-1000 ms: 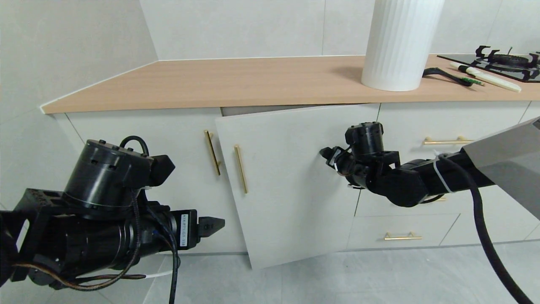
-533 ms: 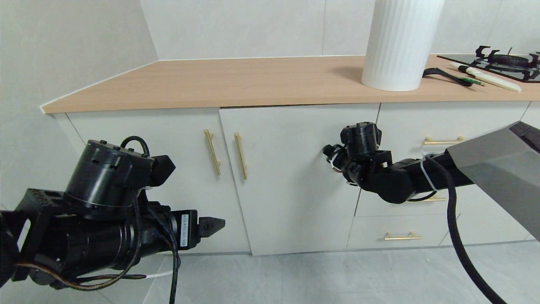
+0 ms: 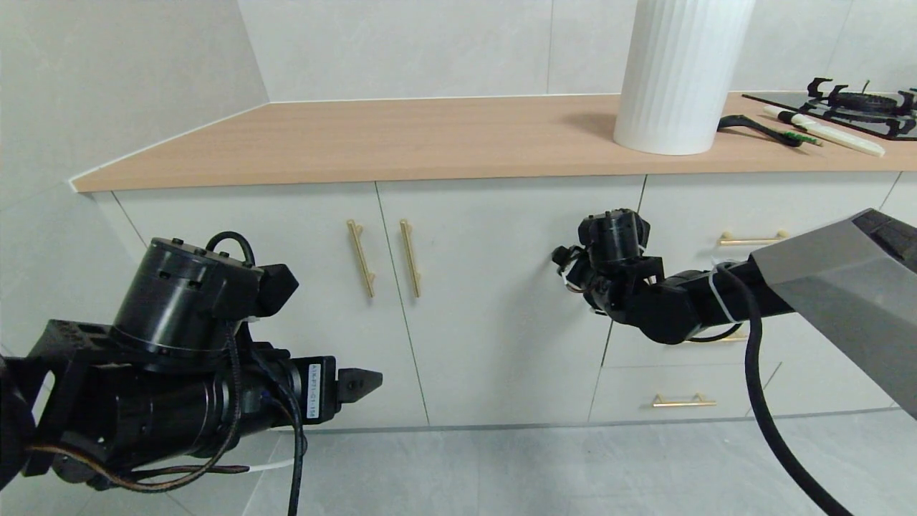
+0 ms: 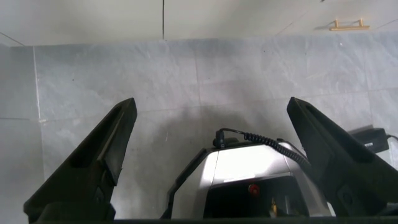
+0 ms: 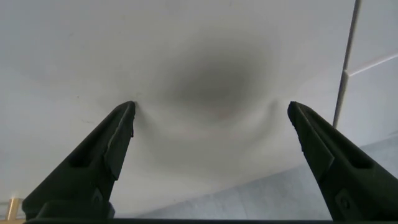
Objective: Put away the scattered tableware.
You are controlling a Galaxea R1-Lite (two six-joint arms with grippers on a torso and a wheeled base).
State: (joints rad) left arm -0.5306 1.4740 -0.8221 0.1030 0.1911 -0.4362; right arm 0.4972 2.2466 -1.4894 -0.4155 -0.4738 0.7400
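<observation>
The cabinet door (image 3: pixel 501 301) with a gold handle (image 3: pixel 409 256) stands flush with the cabinet front. My right gripper (image 3: pixel 562 261) is against the door's right half, open, with both fingertips touching the door panel (image 5: pixel 211 62) and nothing between them. At the lower left my left gripper (image 3: pixel 362 383) hangs open and empty over the grey floor (image 4: pixel 205 81). Far right on the wooden counter (image 3: pixel 401 140) lie a black spoon (image 3: pixel 761 130), a thin green-tipped utensil (image 3: pixel 804 136) and a long white utensil (image 3: pixel 831 132).
A tall white ribbed container (image 3: pixel 677 75) stands on the counter, beside a gas hob (image 3: pixel 860 104) at the far right. The neighbouring door has its own gold handle (image 3: pixel 359 256). Two drawers with gold handles (image 3: pixel 759 238) (image 3: pixel 683 401) lie behind my right arm.
The cabinet door swung from ajar to fully shut as my right gripper pushed it in toward the cabinet. My left arm stayed put.
</observation>
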